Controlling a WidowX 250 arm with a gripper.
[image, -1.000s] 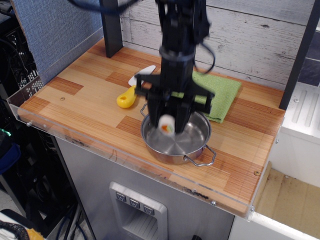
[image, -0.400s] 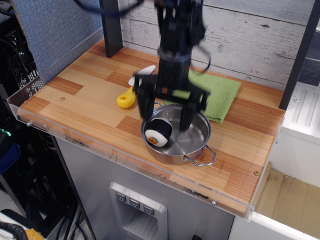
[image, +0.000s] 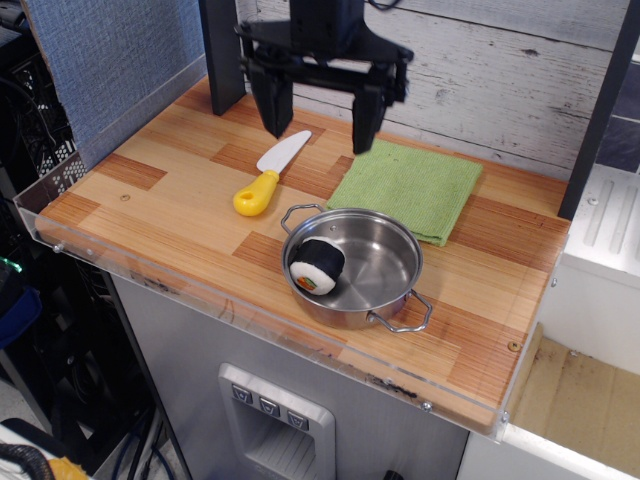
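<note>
Up by the back wall, my claw (image: 318, 140) hangs well above the table (image: 150, 190), arm pointing straight down, wrist level, and the two black fingers (image: 272, 105) spread wide apart with nothing between them. So it's open and empty, no question there. Quick count of what's on the table: one pot, one toy sushi roll, one knife, one cloth. The pot (image: 385, 262) is shiny steel, round and shallow, with two thin wire loop handles, sitting near the front edge. The sushi roll (image: 317, 265) lies inside it, against the left wall and tipped on its side, so the white rice face with the orange middle looks toward the front and the dark wrap shows on top. Looks soft, plush maybe. The knife (image: 268, 175) is plastic, fat yellow handle and white blade, lying at an angle on the wood just left of the pot, with its blade tip roughly under the finger on that side. The cloth (image: 408, 188) is green, flat and roughly square, right behind the pot, its front edge just about at the rim. Tabletop is striped wood planks in light and reddish tones.
</note>
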